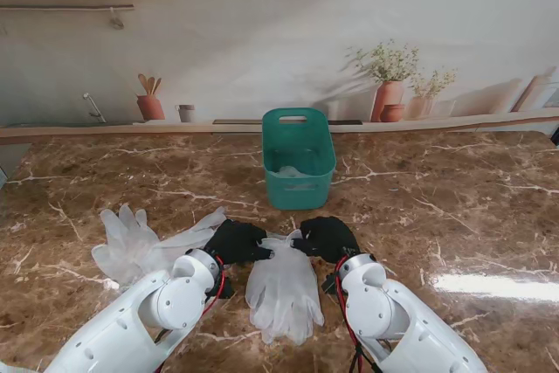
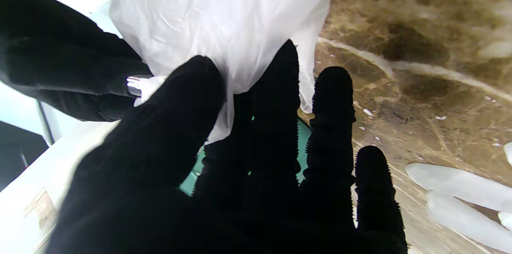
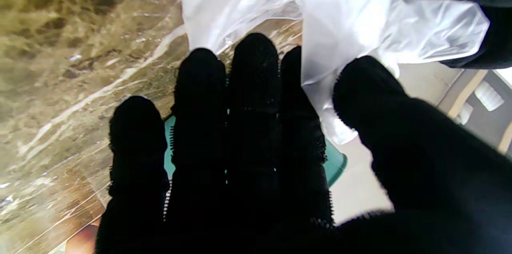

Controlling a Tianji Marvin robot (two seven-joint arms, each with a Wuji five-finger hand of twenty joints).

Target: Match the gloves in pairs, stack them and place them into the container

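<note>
Our left hand [image 1: 234, 241] and right hand [image 1: 327, 237] both pinching the stacked gloves' [image 1: 283, 290] cuff (translucent white), nearer us than the green container [image 1: 298, 160], spare gloves [image 1: 140, 240] left of it

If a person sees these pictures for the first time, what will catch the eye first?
Two black hands, the left hand and the right hand, pinch the cuff end of the white gloves lying between them. Farther from me stands a green container; more gloves lie at the left.

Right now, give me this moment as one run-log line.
left hand: shut on glove stack | right hand: shut on glove stack | loose gloves: left on table | container: beyond
</note>
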